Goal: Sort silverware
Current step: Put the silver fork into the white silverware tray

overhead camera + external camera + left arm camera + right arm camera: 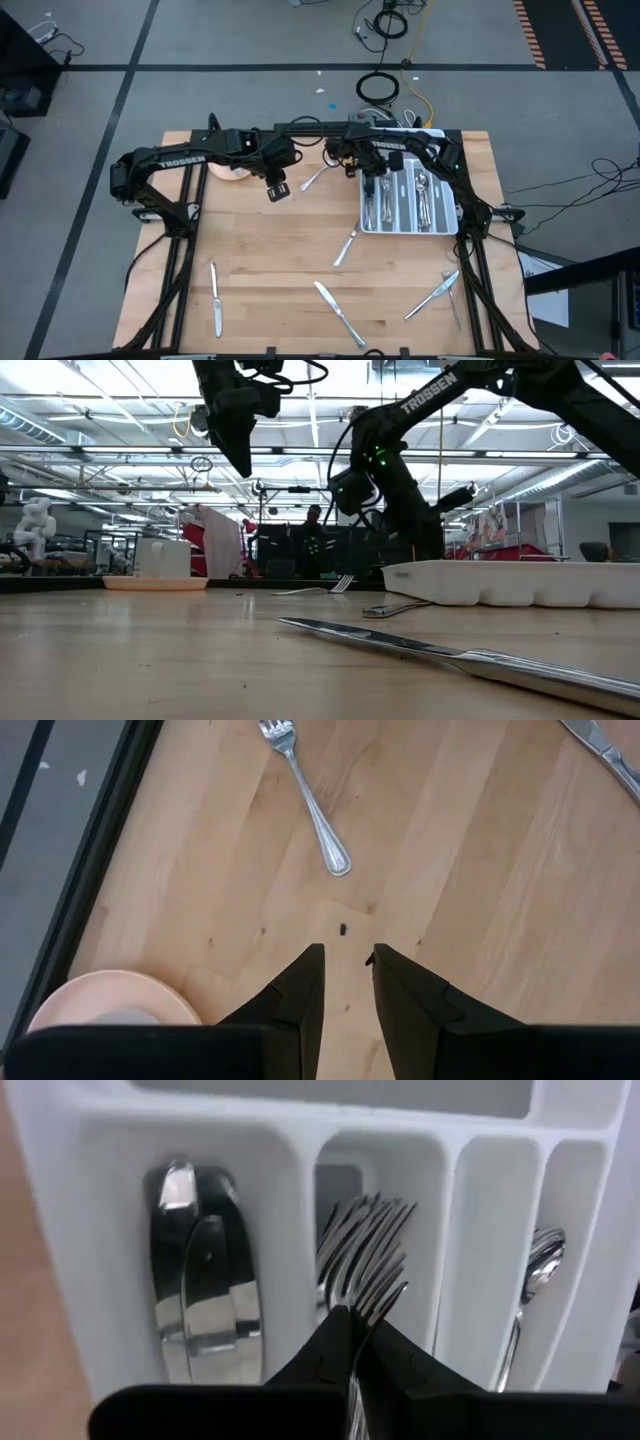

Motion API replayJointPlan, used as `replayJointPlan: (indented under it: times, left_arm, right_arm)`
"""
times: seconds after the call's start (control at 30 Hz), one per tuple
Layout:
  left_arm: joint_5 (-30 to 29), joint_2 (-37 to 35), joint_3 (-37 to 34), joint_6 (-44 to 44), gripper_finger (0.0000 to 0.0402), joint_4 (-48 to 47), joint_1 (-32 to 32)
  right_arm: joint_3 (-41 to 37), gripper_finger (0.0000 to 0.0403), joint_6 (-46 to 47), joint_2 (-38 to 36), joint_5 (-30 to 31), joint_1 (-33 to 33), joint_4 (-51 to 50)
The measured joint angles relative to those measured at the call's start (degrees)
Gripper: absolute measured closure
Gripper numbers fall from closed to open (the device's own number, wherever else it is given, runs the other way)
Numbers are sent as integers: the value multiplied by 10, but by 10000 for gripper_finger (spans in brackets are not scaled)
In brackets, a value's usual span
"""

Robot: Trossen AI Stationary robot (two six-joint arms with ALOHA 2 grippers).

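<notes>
Table [280, 260]: pale wood, streaked grain. Tray [447, 225]: plain white. Silverware: shiny silver, e.g. fork [305, 795] and forks in tray [365, 1255]. Bowl [110, 1000] at table's 11 o'clock: pale pink. Arms: black, white lettering. Floor [200, 40]: grey, dark lines.

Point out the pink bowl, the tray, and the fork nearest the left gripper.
Pink bowl [110, 1000], left wrist view, rim.
Tray [440, 229], high view, near rim.
Fork [312, 808], left wrist view, handle.

Bare tabletop [270, 250] mid-left, white tray [452, 226] and scattered silverware [338, 313] obstructing right
</notes>
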Motion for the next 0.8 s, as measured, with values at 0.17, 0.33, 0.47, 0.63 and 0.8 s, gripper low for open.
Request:
replayJointPlan:
  times: [0.17, 0.33, 0.47, 0.63, 0.8]
  left_arm:
    - [0, 0, 0, 3, 308, 0, 0]
    - [0, 0, 0, 17, 308, -1, 0]
    - [0, 0, 0, 18, 308, 0, 0]
    - [0, 0, 0, 18, 308, 4, 0]
    - [0, 0, 0, 18, 308, 4, 0]
  right_arm:
    - [0, 403, 2, 0, 3, -13, 0]
    - [0, 399, -16, 0, 6, -14, 1]
    - [0, 387, -34, 0, 9, -13, -1]
    - [0, 360, -33, 0, 9, -12, -7]
    - [0, 321, -36, 0, 8, -8, -6]
